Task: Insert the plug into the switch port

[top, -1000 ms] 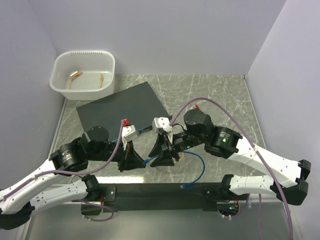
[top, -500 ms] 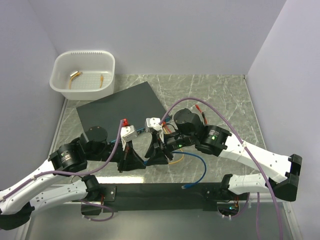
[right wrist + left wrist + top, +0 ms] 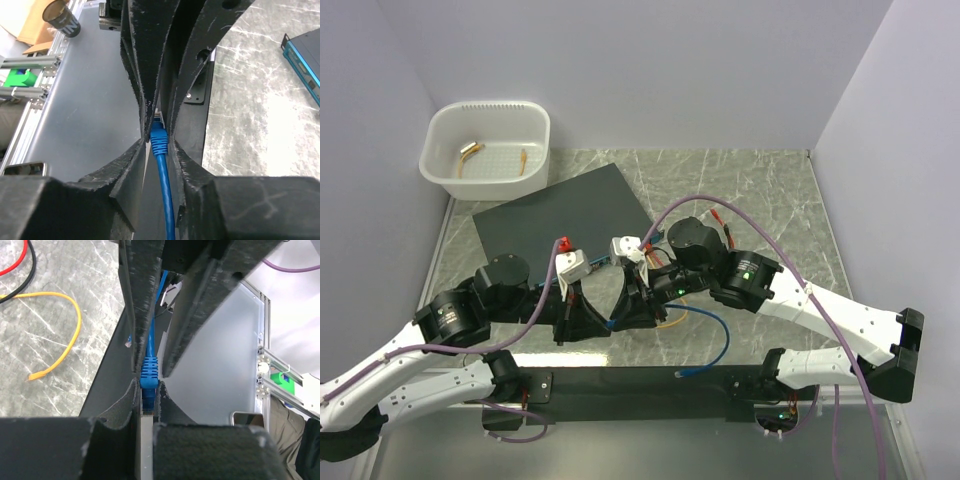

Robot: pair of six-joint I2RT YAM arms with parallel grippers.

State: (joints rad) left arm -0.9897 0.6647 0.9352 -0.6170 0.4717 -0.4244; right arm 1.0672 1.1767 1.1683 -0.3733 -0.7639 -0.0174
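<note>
The blue plug (image 3: 613, 322) hangs between my two grippers, which meet tip to tip above the table's near middle. My left gripper (image 3: 604, 322) is shut on the plug's clear tip (image 3: 148, 390). My right gripper (image 3: 622, 318) is closing on the plug's ribbed boot (image 3: 159, 140), and the blue cable (image 3: 166, 200) runs back between its fingers. The switch is the flat black box (image 3: 560, 212) behind the grippers. Its teal-blue face (image 3: 302, 61) shows at the right wrist view's right edge. The ports cannot be made out.
A white tub (image 3: 486, 150) with small brass parts stands at the back left. The blue cable loops on the marble (image 3: 724, 335) and its other end lies on the black front rail (image 3: 691, 372). An orange wire (image 3: 67, 337) and red and black wires (image 3: 22, 262) lie nearby.
My right gripper has moved leftward to the left gripper's tips. My left arm has barely moved. The plug now sits between the fingers of both grippers.
</note>
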